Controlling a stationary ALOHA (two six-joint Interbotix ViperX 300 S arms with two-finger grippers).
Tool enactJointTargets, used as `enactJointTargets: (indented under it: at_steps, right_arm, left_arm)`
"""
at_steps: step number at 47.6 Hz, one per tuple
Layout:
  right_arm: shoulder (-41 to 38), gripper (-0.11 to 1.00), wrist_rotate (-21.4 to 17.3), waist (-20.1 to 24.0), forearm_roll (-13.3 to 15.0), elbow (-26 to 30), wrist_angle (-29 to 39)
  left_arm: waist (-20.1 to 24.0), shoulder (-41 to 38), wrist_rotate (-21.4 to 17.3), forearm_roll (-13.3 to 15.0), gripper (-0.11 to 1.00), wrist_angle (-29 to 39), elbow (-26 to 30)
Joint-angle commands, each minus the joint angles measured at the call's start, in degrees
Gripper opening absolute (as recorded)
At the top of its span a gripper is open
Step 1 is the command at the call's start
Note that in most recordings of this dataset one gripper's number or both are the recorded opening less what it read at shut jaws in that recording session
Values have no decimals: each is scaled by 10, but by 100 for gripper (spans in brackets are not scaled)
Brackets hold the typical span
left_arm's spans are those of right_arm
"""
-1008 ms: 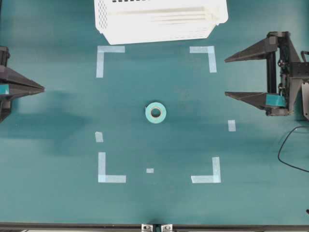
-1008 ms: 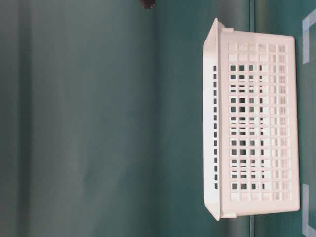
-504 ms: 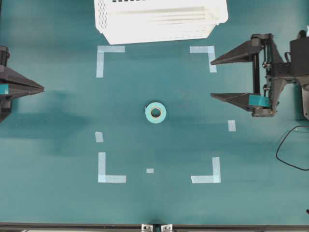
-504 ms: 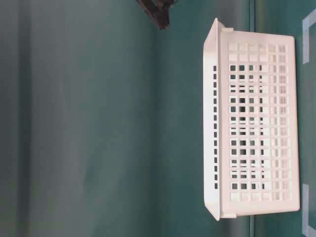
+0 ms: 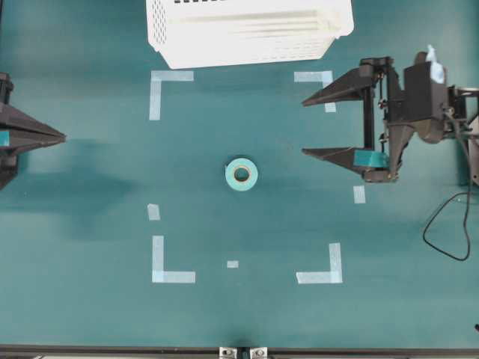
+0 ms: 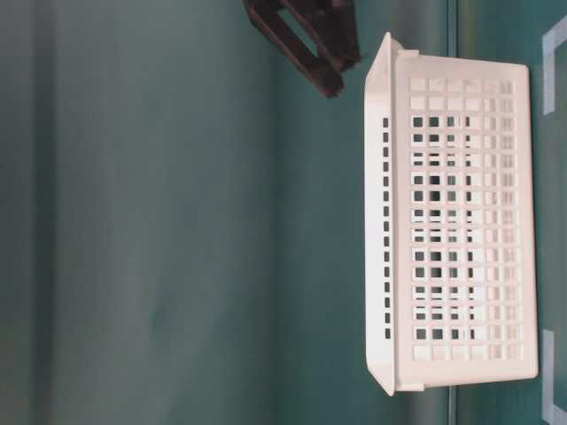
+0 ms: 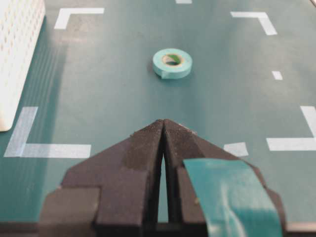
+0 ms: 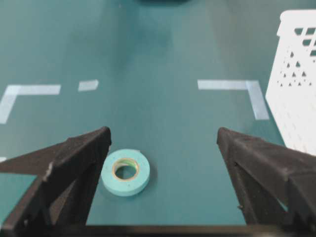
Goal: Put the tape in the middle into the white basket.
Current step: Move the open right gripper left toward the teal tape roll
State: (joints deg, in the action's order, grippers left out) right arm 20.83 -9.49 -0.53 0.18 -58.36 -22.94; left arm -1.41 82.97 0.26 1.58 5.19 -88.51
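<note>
The teal-green tape roll [image 5: 241,175] with a tan core lies flat in the middle of the marked square on the table. It also shows in the left wrist view [image 7: 172,63] and in the right wrist view [image 8: 125,172]. The white basket [image 5: 249,30] stands at the far edge and shows from the side in the table-level view [image 6: 452,239]. My right gripper [image 5: 305,127] is open wide and empty, to the right of the roll and apart from it. My left gripper [image 5: 63,137] is shut and empty at the left edge.
Pale-blue tape strips mark the square's corners [image 5: 171,76], with small loose pieces such as one [image 5: 359,194] near the right gripper. A black cable [image 5: 441,228] loops on the table at the right. Part of the right arm [image 6: 306,35] shows in the table-level view.
My right gripper has moved left toward the tape roll, still open wide. The left gripper, the roll and the basket have not moved.
</note>
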Motion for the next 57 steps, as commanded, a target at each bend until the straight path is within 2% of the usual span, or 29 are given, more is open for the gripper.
enactJointTargets:
  at_steps: [1, 10, 22, 57]
  right_arm:
    - [-8, 100, -1, 3, -2, 20, 7]
    - [-36, 100, -3, 4, -2, 36, 25]
    - [-71, 100, -25, 4, 0, 48, 38]
    - [-163, 100, -35, 18, 1, 107, 88]
  left_arm:
    - [0, -5, -1, 0, -11, -5, 7]
    - [0, -5, -1, 0, -11, -5, 6]
    - [0, -5, -1, 0, -11, -5, 7]
    - [0, -5, -2, 0, -11, -6, 6]
